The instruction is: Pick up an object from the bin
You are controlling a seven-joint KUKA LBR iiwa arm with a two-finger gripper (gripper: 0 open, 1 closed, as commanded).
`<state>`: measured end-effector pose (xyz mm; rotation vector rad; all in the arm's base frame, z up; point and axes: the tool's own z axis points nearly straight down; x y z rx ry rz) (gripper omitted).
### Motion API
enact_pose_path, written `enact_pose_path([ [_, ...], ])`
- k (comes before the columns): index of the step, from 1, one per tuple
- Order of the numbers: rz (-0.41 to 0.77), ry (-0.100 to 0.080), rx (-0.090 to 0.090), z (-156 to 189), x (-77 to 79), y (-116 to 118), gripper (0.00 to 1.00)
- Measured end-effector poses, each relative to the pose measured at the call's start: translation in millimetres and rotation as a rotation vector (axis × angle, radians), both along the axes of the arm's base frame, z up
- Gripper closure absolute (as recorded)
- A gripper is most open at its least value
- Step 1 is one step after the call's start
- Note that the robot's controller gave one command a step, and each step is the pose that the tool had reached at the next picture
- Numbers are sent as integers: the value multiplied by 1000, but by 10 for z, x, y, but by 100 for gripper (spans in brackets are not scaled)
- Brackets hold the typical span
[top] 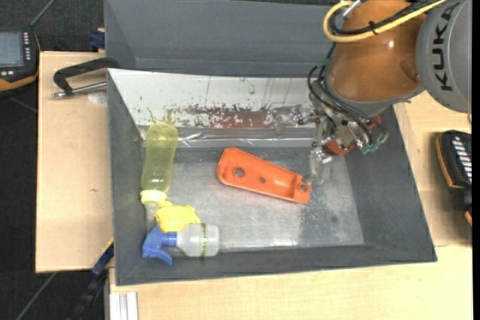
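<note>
An orange flat plastic tool [260,175] with holes lies slantwise in the middle of the bin. My gripper [320,161] hangs just right of its lower right end, a metal fingertip close beside that end. I cannot make out whether the tip touches it. Nothing shows between the fingers.
At the bin's left lies a pale yellow bottle [158,159]. Below it, near the front left corner, sit a yellow piece [177,217] and a clear spray bottle with a blue trigger [184,241]. The arm's orange cover and cables hang over the bin's back right.
</note>
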<state>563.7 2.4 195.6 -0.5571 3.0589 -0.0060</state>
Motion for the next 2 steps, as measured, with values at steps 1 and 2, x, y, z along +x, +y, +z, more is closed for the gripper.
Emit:
enact_pose_path([
  [1, 99, 12, 0, -722, 70, 357, 0],
  [2, -79, 0, 4, -1058, -128, 340, 100],
])
